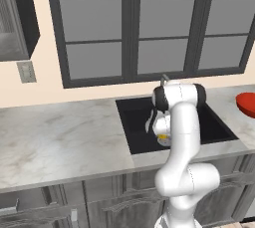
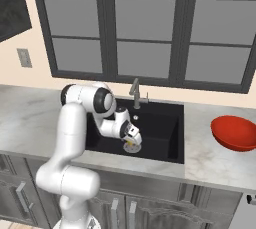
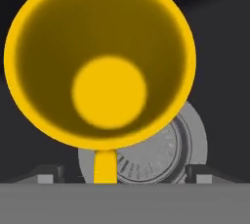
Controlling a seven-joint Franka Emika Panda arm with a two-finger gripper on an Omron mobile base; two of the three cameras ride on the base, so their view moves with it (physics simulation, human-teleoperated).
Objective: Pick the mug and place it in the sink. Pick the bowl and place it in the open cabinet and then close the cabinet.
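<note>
Mug (image 3: 100, 61): we see it upright in the sink (image 2: 165, 123), over the drain (image 3: 161, 154).
Gripper (image 2: 132, 142): jaws apart, straddling it.
Bowl (image 2: 235, 133): on counter (image 2: 210, 158).

We see the mug (image 3: 100, 61) sitting close under us in the sink (image 2: 165, 123); faucet (image 2: 135, 93) guards the far rim, counter (image 1: 60, 137) left lies open.

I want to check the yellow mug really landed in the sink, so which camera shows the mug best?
The hand view: it looks straight down into the mug, upright, with the sink's drain beside it. The right base view shows a small yellow patch below the end effector; the left base view shows a yellow sliver beside the arm.
</note>
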